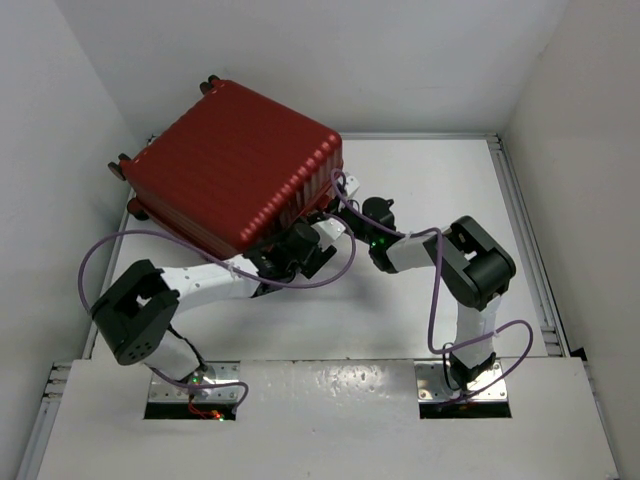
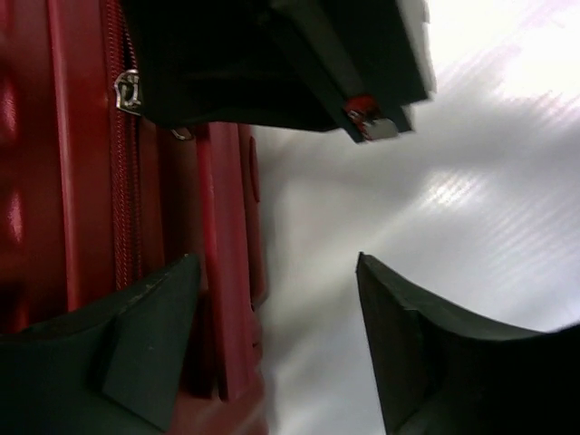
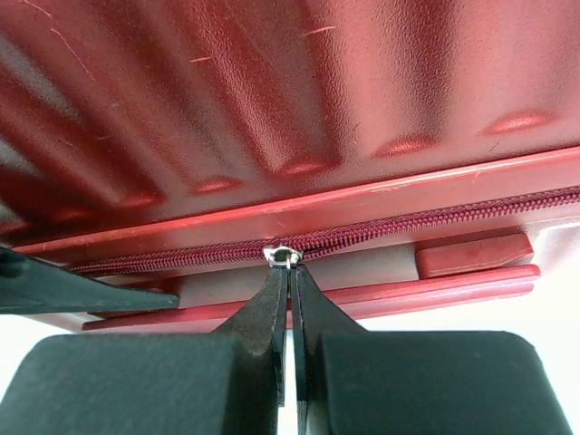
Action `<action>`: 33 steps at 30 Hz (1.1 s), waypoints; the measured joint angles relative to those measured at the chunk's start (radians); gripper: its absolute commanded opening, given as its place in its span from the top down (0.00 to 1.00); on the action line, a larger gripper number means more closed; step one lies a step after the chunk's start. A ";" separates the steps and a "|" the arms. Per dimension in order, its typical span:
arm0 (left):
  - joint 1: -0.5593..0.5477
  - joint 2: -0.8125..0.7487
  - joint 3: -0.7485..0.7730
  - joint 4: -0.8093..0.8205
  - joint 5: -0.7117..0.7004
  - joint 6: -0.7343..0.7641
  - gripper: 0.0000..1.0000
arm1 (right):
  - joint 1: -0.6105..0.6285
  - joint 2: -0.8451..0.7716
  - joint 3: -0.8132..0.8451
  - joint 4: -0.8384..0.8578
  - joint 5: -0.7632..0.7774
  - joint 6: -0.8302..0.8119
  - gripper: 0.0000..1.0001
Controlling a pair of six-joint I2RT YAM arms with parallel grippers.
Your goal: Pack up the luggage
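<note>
The right gripper (image 3: 288, 272) has its two black fingers pressed flat together, pinching the small silver ring of the zipper pull (image 3: 282, 256). That pull sits on the dark red zipper (image 3: 435, 216), which runs along the seam at the edge of the luggage (image 1: 235, 165). Straight above the fingers, at 12 o'clock in the wrist view, the ribbed red shell fills everything, scuffed with a few fine scratches. A raised red tab (image 3: 471, 256) lies just under the zipper at about 3 o'clock.

The left gripper (image 2: 276, 263) stands with its fingers wide apart and nothing between them. Its left finger (image 2: 136, 344) lies against the red edge of the case, though I cannot tell whether it touches. The right finger (image 2: 426, 353) is over bare white table. At 12 o'clock in that view a black block of hardware (image 2: 272, 54) hangs close, with a small red-and-metal piece at its corner.

From overhead, the luggage lies on its broad side, both halves shut together. It sits at about 10 o'clock on the white table (image 1: 450, 200), with small wheels (image 1: 211, 81) along its far-left side. Both arms meet at its near-right edge, around the centre of the table. Purple cables (image 1: 100, 250) loop off each arm.
</note>
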 measured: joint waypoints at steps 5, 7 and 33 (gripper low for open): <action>0.028 0.032 0.001 0.032 -0.006 -0.005 0.60 | -0.002 0.000 0.004 -0.005 -0.002 0.000 1.00; 0.049 0.036 0.001 0.039 -0.013 -0.007 0.80 | -0.007 0.000 0.005 -0.007 -0.002 -0.001 1.00; 0.132 -0.264 -0.246 0.019 0.124 0.067 1.00 | -0.148 0.023 0.039 -0.016 -0.001 -0.125 1.00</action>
